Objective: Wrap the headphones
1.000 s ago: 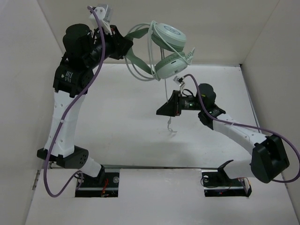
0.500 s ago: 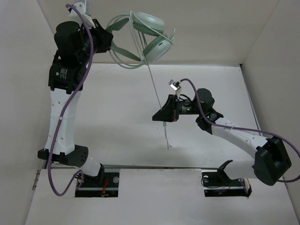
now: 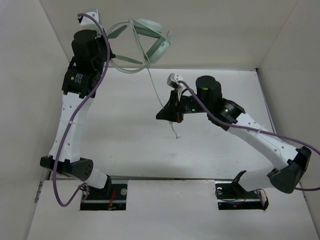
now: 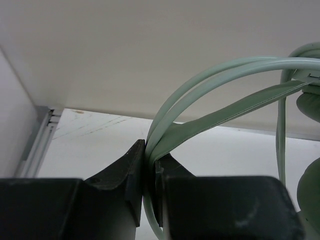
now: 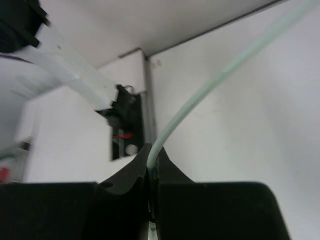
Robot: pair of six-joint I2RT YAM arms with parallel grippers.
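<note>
The only writing I can find is a white-printed label (image 3: pixel 76 80) on the black housing of my left arm, behind my left tool (image 4: pixel 149 162); it is too small to read.

Below both tools lies a plain white counter (image 3: pixel 125 135), matte and a little scuffed. White walls (image 3: pixel 215 30) close it in at the back and on both sides. A purple cable (image 3: pixel 75 117) trails down my left arm behind the tool.

My left tool is clamped shut on the headphones (image 3: pixel 152 42) and holds them up in front of the back wall, clear of the counter. They are pale mint green. Their thin double headband (image 4: pixel 220 75), with a flat strap beneath it, runs between my left fingers and arcs away to the right of that tool. The earcups (image 3: pixel 159 48) hang close together just past its tips.

From the earcups the thin pale cable (image 3: pixel 154 85) drops toward my right tool (image 5: pixel 150 165), which sits lower and to the right of the left one. That tool is pinched shut on the cable. The cable's short loose end (image 3: pixel 174 131) dangles just under this tool; I cannot tell whether it touches the counter.
</note>
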